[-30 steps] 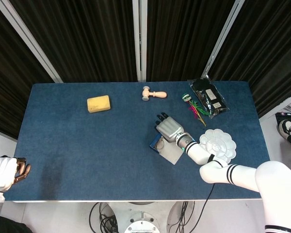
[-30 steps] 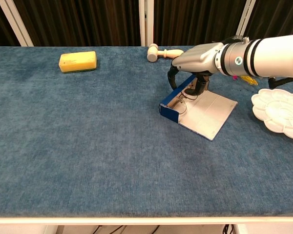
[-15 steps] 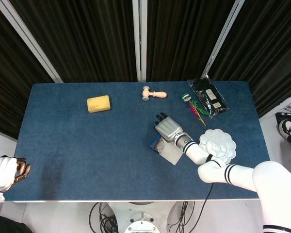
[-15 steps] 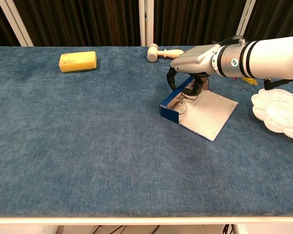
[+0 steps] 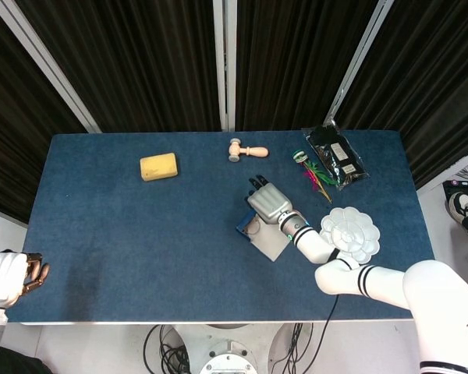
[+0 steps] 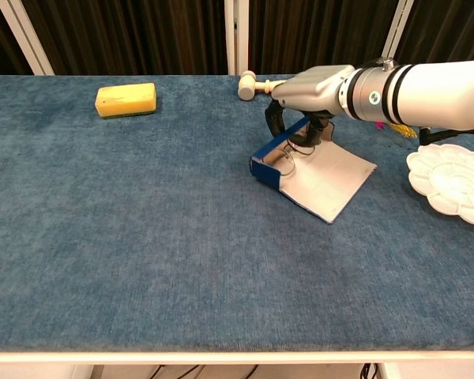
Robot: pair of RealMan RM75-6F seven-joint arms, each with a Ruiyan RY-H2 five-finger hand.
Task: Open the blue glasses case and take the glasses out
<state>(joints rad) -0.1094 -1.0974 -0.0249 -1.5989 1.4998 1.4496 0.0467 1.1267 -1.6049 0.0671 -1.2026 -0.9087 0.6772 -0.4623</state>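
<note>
The blue glasses case (image 6: 267,171) lies open on the table, right of centre, its grey lid flap (image 6: 332,178) spread flat towards me. Thin wire-framed glasses (image 6: 287,160) stand inside against the blue wall. My right hand (image 6: 312,87) hovers over the case, its dark fingers (image 6: 278,126) curled down inside and gripping the blue wall. From above, the right hand (image 5: 270,205) covers part of the case (image 5: 244,226). My left hand (image 5: 8,276) hangs off the table's near left corner with its fingers curled in, holding nothing.
A yellow sponge (image 6: 126,99) lies at the far left and a wooden mallet (image 6: 261,84) just behind the case. To the right of the case sits a white paint palette (image 6: 452,178). A black packet (image 5: 335,156) and some coloured sticks (image 5: 313,173) lie at the far right.
The right hand has drawn a little to the left and away from me, and the case has slid along with it. The left hand has not moved.
</note>
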